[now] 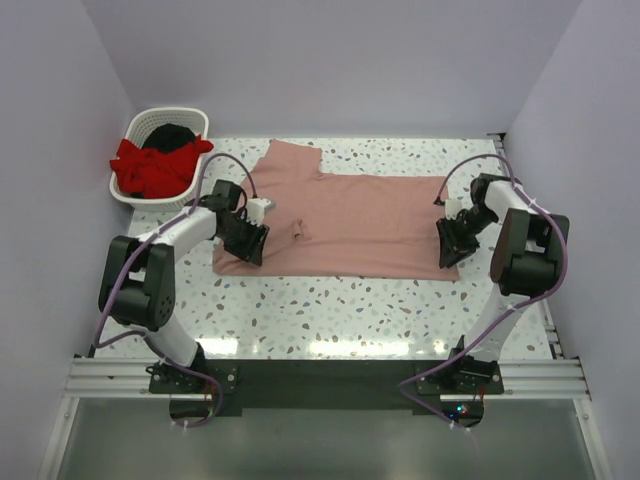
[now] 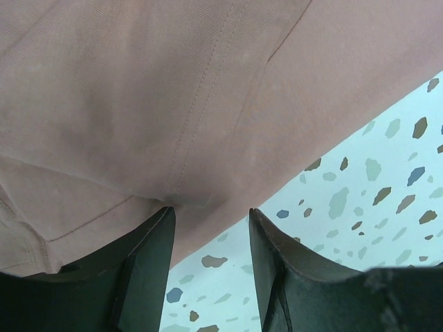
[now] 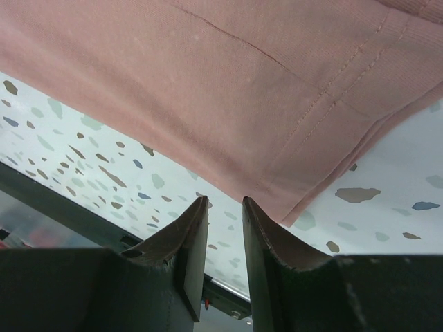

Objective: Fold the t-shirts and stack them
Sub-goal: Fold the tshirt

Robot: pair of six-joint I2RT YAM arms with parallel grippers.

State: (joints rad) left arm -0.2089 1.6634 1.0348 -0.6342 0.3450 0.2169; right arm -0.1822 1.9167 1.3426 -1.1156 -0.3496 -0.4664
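Note:
The salmon-pink t-shirt (image 1: 350, 222) lies spread flat on the speckled table, one sleeve reaching toward the back left. My left gripper (image 1: 250, 243) is open at the shirt's near left edge, its fingertips right at the cloth hem (image 2: 187, 200). My right gripper (image 1: 450, 250) is open at the shirt's near right corner, its fingertips just short of the hem (image 3: 277, 187). Neither holds cloth. The red t-shirt (image 1: 150, 165) and the black t-shirt (image 1: 170, 135) lie bunched in the basket.
A white slatted basket (image 1: 190, 122) stands at the back left corner. Purple walls close in the table on three sides. The table's near edge and a metal rail (image 1: 330, 375) run in front of the arm bases.

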